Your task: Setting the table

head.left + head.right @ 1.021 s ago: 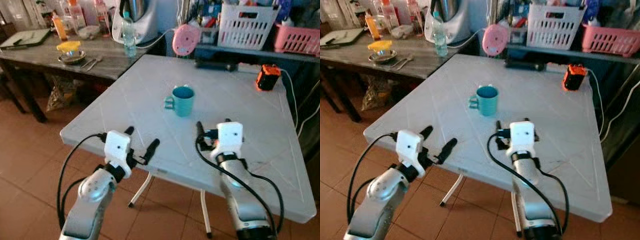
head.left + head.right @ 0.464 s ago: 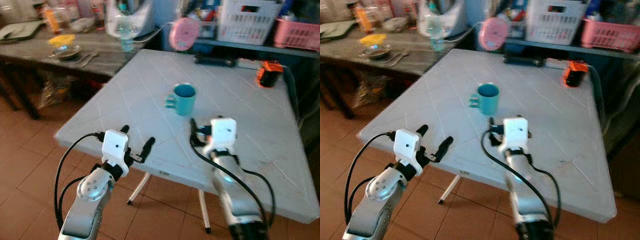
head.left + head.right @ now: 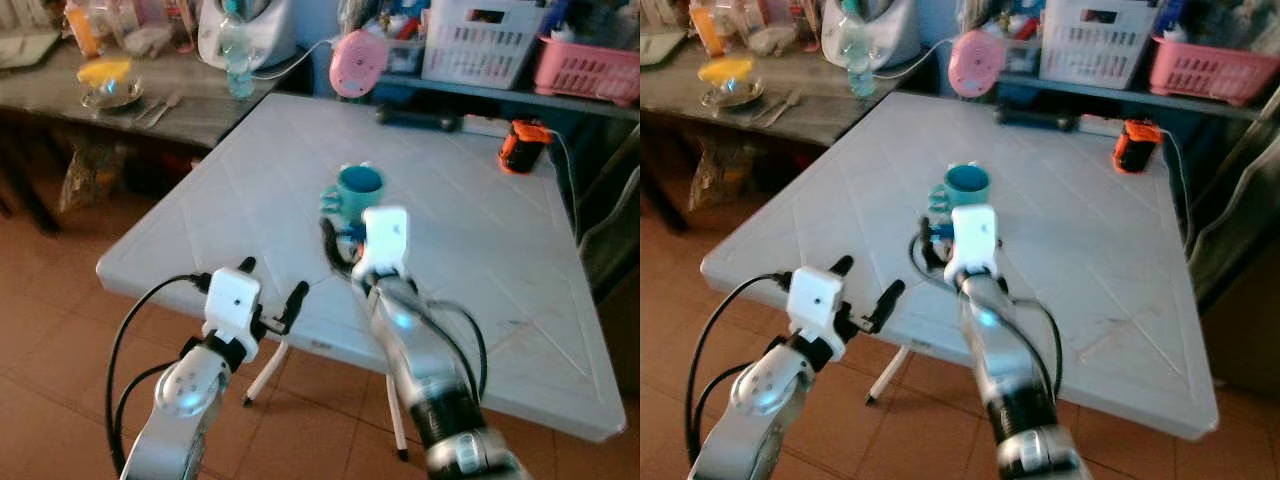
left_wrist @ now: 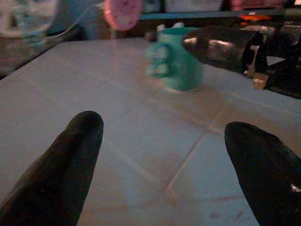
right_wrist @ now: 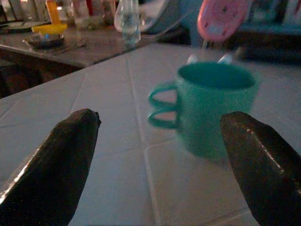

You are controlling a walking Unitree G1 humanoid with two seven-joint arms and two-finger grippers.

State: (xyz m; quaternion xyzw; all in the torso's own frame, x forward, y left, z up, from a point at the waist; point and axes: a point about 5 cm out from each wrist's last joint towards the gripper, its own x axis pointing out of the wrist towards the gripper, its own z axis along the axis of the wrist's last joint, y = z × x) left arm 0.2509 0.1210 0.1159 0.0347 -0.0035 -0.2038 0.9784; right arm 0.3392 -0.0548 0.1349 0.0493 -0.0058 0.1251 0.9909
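A teal mug [image 3: 358, 190] with a side handle stands upright near the middle of the white folding table [image 3: 480, 250]. My right gripper [image 5: 160, 117] hovers low over the table just short of the mug, open, with the mug ahead between its two fingers and nothing held. In the left eye view that right gripper [image 3: 338, 238] sits directly in front of the mug. My left gripper [image 3: 272, 282] is open and empty at the table's near edge, well short of the mug [image 4: 176, 59].
A dark side table [image 3: 190, 110] at the back left carries a yellow-lidded bowl [image 3: 105, 75], cutlery [image 3: 160, 105] and a water bottle [image 3: 235, 65]. Behind the white table are a pink round object [image 3: 358, 62], a white basket [image 3: 480, 45] and a pink basket [image 3: 590, 55]. An orange device [image 3: 522, 148] sits at the far right.
My right arm has swung left and forward, bringing its open gripper up to the mug. The left arm has hardly moved. The camera has shifted a little.
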